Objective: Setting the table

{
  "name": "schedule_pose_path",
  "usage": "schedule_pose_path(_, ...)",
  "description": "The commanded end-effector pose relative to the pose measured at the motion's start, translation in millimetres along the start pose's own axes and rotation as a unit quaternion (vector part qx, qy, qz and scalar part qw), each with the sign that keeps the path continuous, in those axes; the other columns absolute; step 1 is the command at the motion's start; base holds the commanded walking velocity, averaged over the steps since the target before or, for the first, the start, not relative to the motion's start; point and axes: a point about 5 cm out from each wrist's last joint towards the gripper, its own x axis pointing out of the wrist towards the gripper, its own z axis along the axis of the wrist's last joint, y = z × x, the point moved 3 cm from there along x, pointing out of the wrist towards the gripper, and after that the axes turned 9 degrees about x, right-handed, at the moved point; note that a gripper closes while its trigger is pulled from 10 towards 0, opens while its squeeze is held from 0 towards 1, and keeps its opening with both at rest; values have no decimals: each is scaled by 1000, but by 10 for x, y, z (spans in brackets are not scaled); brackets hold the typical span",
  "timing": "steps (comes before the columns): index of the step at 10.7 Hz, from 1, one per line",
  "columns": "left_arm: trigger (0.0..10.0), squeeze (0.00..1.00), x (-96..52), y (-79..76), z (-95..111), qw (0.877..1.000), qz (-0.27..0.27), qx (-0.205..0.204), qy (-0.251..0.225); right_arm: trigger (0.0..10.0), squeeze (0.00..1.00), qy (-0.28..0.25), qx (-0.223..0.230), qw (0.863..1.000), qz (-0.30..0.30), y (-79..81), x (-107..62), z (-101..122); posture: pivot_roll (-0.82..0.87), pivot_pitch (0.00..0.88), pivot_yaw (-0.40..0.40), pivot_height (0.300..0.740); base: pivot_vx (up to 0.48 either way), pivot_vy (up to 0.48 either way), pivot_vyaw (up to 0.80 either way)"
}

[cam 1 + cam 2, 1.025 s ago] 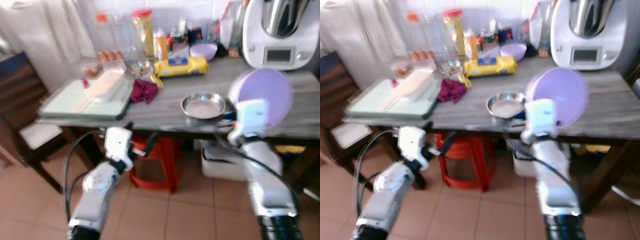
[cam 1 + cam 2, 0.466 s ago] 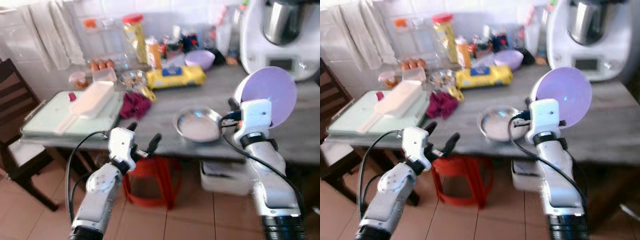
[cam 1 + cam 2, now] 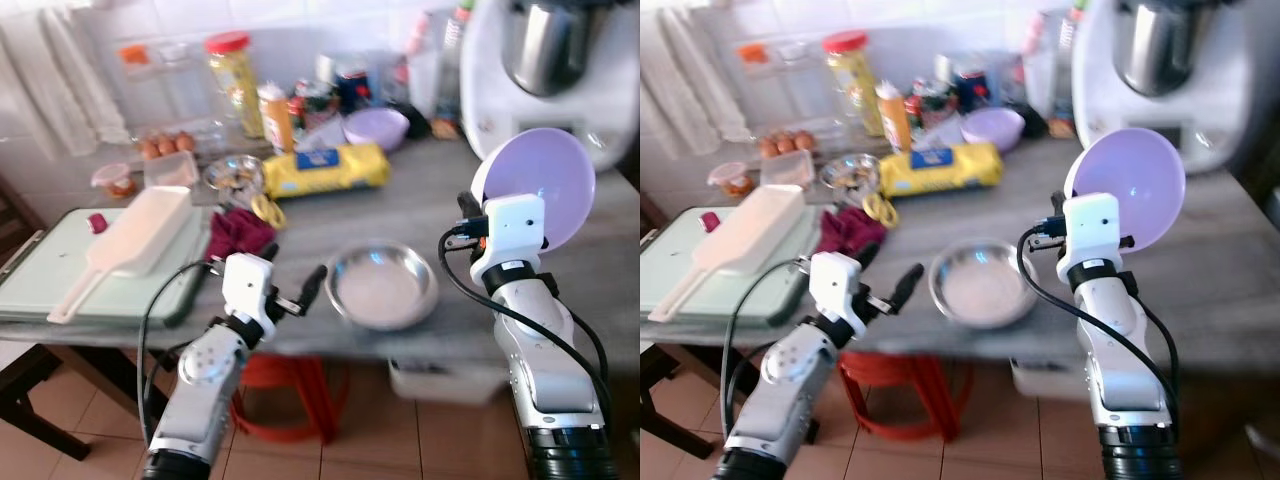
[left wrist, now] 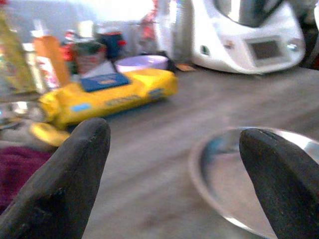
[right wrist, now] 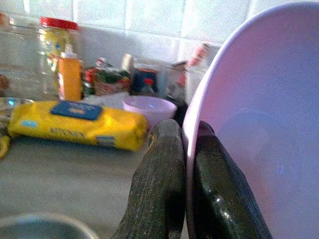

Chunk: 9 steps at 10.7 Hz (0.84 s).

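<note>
My right gripper is shut on the rim of a lilac plastic bowl, which it holds tilted on edge above the right part of the grey wooden table. A round steel bowl rests near the table's front edge, left of and below the lilac bowl. At that edge, just left of the steel bowl, my left gripper is open with nothing between its fingers. In the left wrist view the steel bowl lies close in front of the right fingertip.
A white kitchen machine stands at the back right. A yellow package, a second lilac bowl, jars and eggs crowd the back. At left lie a maroon cloth and a tray holding a white scoop. A red stool stands underneath.
The whole view has closed in on the table. My left gripper has moved level to the table's front edge beside the steel bowl. The right gripper keeps hold of the lilac bowl.
</note>
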Motion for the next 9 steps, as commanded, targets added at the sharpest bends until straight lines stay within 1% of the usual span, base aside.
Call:
schedule_pose_path(1, 10000, 0, -82, 130, -6, 1000, 16, 3, 4, 10000, 0, -14, 5, 1000, 22, 136, 31, 72, -60, 0, 100, 740, 0, 0, 0)
schedule_pose_path(3, 10000, 0, -184, 156, -28, 1000, 13, 15, 9, 10000, 0, -11, 20, 999, 26, 155, 37, 65, -55, 0, 99, 740, 0, 0, 0)
schedule_pose_path(4, 10000, 0, -231, 182, -36, 1000, 18, 22, 13, 10000, 0, -14, 16, 999, 31, 163, 41, 80, -53, 0, 97, 740, 0, 0, 0)
schedule_pose_path(5, 10000, 0, -328, 193, -24, 999, 20, 30, 12, 10000, 0, -16, 10, 999, 49, 174, 58, 106, -49, 0, 95, 740, 0, 0, 0)
schedule_pose_path(6, 10000, 0, -398, 167, -35, 999, 11, 38, 17, 10000, 0, -18, 5, 998, 62, 174, 79, 131, -44, 0, 90, 740, 0, 0, 0)
schedule_pose_path(7, 10000, 0, -474, 143, -64, 999, 1, 44, 24, 10000, 0, -18, -2, 996, 89, 217, 125, 156, -39, 0, 86, 740, 0, 0, 0)
schedule_pose_path(8, 10000, 0, -541, 123, -76, 998, -15, 45, 29, 10000, 0, -11, -5, 992, 125, 297, 175, 155, -32, 0, 81, 740, 0, 0, 0)
schedule_pose_path(9, 10000, 0, -593, 115, -71, 998, -27, 48, 30, 10000, 0, -6, 3, 988, 155, 371, 216, 158, -28, 0, 80, 740, 0, 0, 0)
